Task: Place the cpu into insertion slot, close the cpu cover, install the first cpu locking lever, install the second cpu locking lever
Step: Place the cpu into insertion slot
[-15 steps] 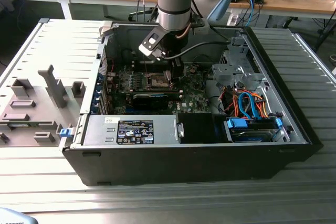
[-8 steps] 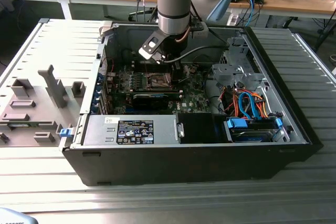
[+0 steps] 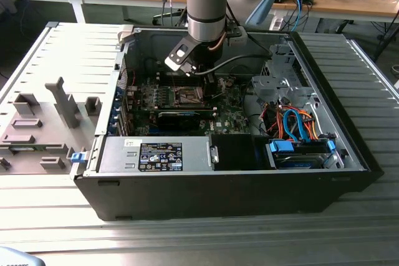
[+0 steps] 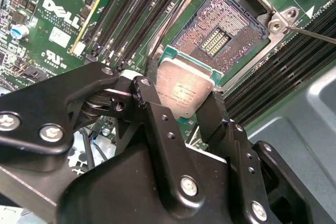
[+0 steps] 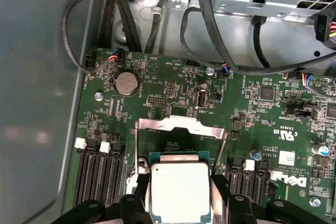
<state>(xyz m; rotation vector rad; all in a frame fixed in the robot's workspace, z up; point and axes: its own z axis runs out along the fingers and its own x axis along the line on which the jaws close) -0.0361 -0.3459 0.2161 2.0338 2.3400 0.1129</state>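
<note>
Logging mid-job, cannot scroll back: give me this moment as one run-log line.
gripper: shut on cpu | insertion slot: empty, contacts bare | cpu cover: raised open | cpu: held near slot, not seated

In the second wrist view, the edge of the cpu (image 4: 186,90) nearest the camera was hidden behind the gripper fingers (image 4: 157,121). The insertion slot (image 4: 220,32) beyond the cpu was partly hidden by it. In the first wrist view, the cpu (image 5: 179,190) was cut off at the picture's edge and hid the part of the cpu cover (image 5: 181,125) nearest it. In the exterior view, the arm (image 3: 206,4) was cut off at the picture's edge.
</note>
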